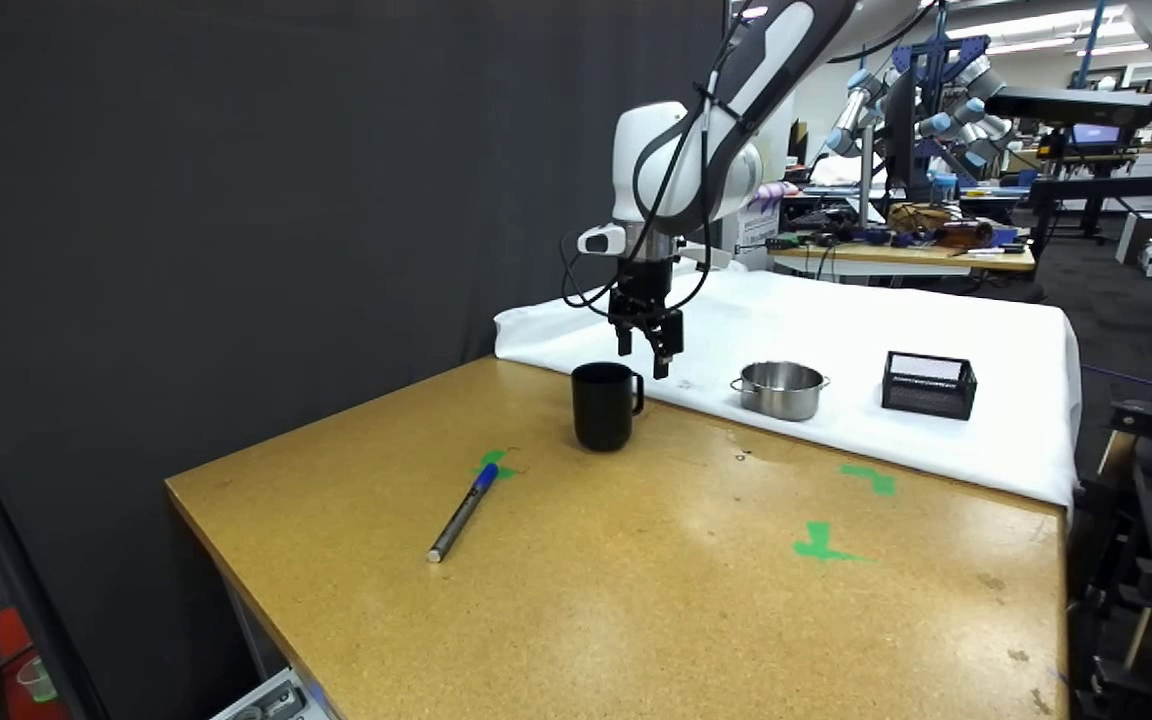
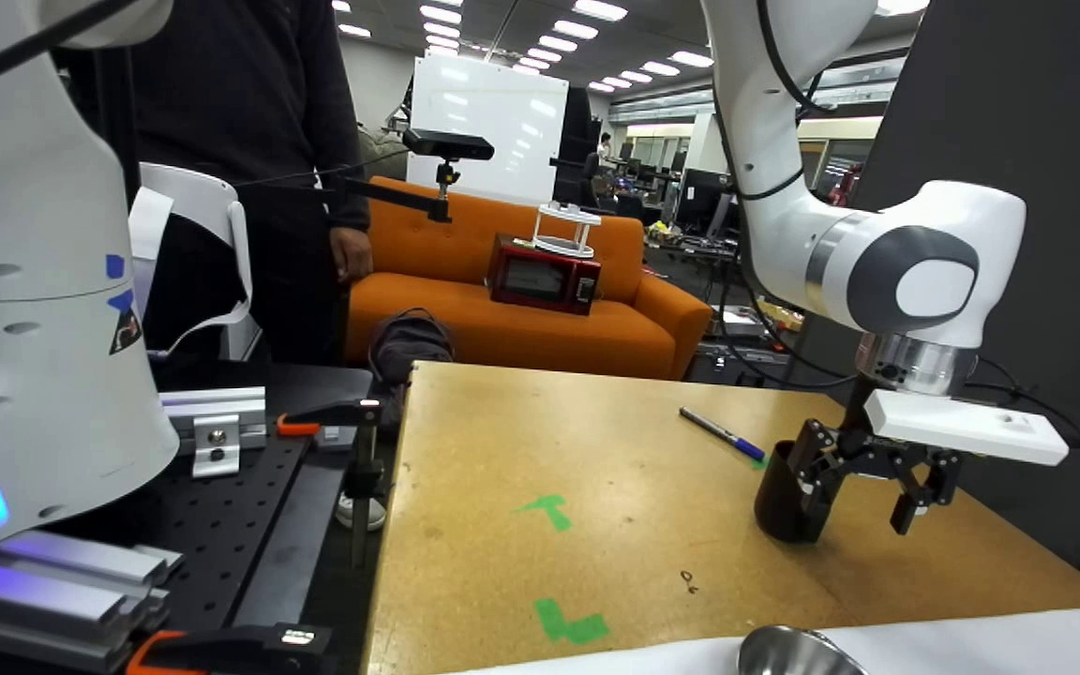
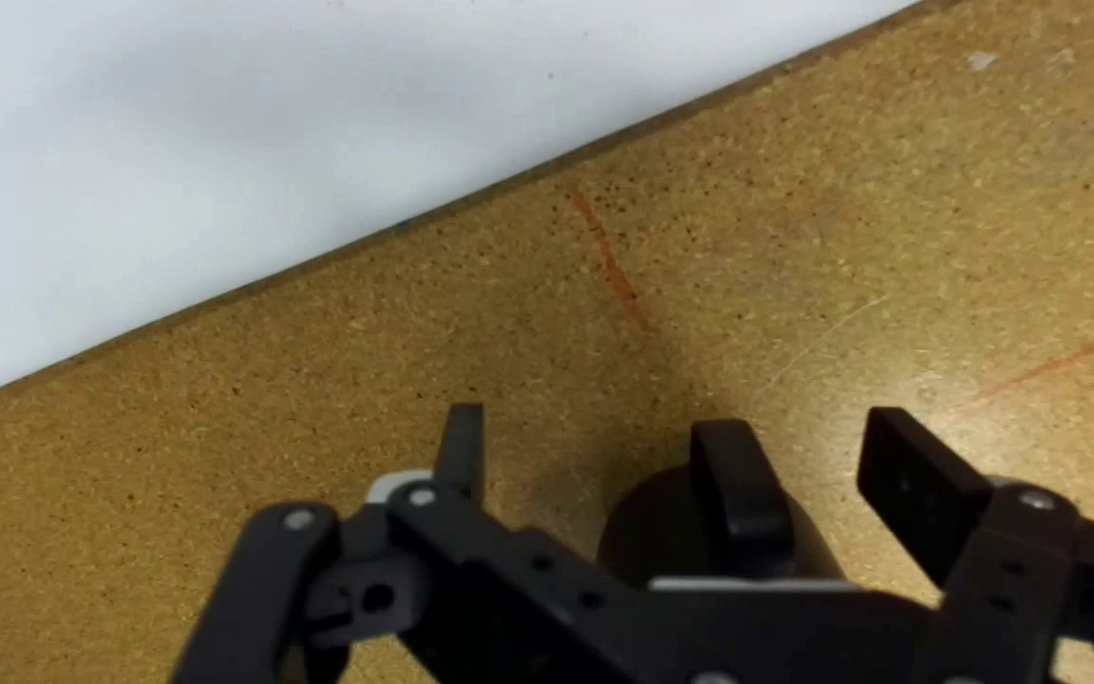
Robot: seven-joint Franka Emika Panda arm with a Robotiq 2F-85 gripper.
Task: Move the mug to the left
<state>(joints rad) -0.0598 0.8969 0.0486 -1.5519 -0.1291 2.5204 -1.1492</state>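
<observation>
The black mug [image 1: 602, 410] stands upright on the wooden table, near the edge of the white sheet. Its loop handle points toward the sheet. In an exterior view the mug [image 2: 774, 497] is partly hidden behind a finger. My gripper [image 1: 643, 358] is open and points down, just above and beside the mug on its handle side. In the wrist view my gripper [image 3: 680, 446] has its fingers spread apart, with the mug's handle [image 3: 742, 503] showing between them, nearer the right finger. No contact with the mug shows. Most of the mug's body [image 3: 647, 532] is hidden behind the gripper linkage there.
A blue-capped marker [image 1: 462, 512] lies on the table [image 1: 656, 600]. A silver metal bowl [image 1: 781, 392] and a black mesh box [image 1: 928, 386] stand on the white sheet [image 1: 1016, 440]. Green tape marks the table. A dark curtain [image 1: 286, 220] hangs along the table's side.
</observation>
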